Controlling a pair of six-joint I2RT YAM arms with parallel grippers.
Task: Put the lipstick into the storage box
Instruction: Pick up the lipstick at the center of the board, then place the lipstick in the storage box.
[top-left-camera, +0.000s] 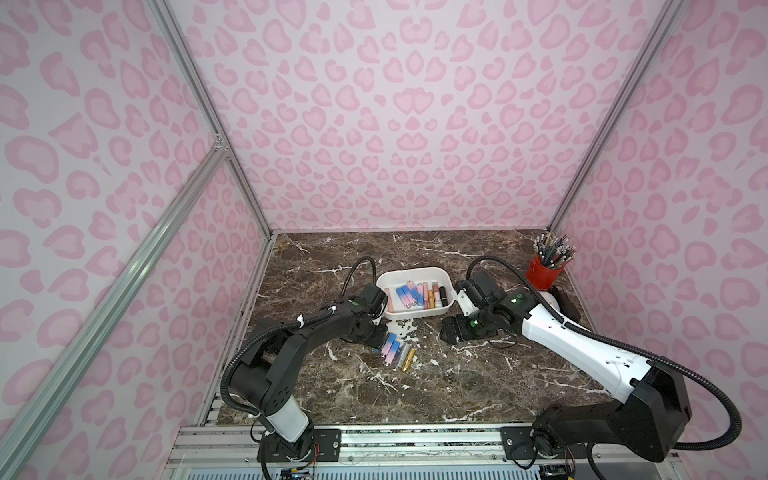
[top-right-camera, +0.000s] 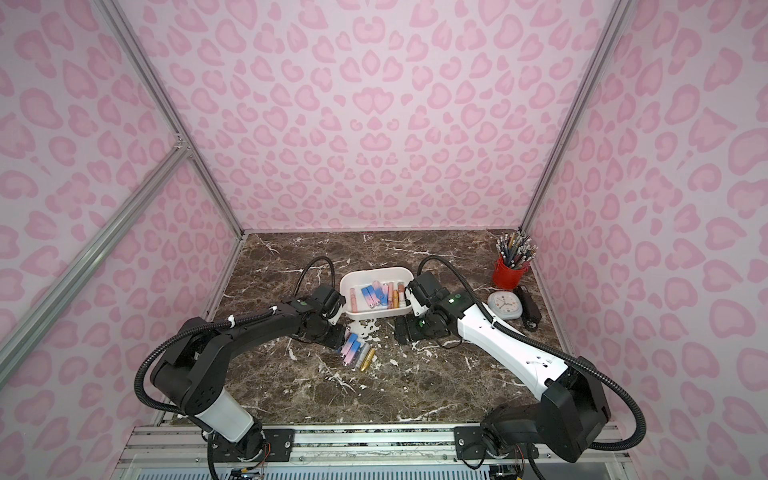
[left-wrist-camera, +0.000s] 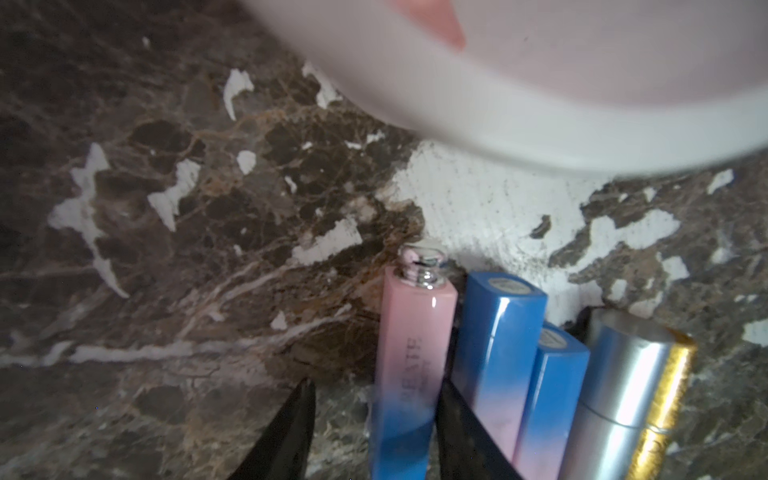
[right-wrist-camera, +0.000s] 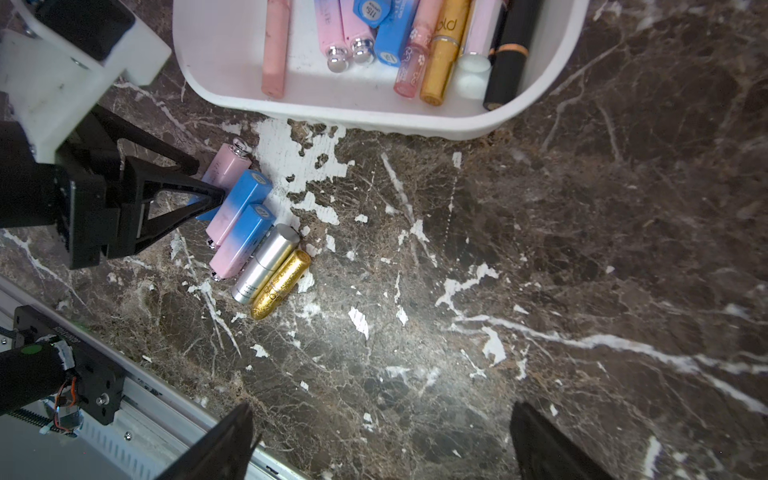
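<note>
Open marble (left-wrist-camera: 166, 257) flanks my left claw (left-wrist-camera: 376, 382) on one side, four packed tubes (left-wrist-camera: 498, 345) crowd its other finger (left-wrist-camera: 461, 436), and the storage box (left-wrist-camera: 519, 124) blocks ahead.

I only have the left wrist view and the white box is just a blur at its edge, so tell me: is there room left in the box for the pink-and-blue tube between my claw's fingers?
Observer: Yes. The storage box holds a row of tubes, with bare floor showing beside the salmon tube at the box's left end.
Operator: Is the other claw in my way?
Observer: No. The right claw hangs open and empty over bare table, nearer the robot than the box.
Operator: Anything else around?
Observer: A red pencil cup stands in the far right corner, well away from the box.
</note>
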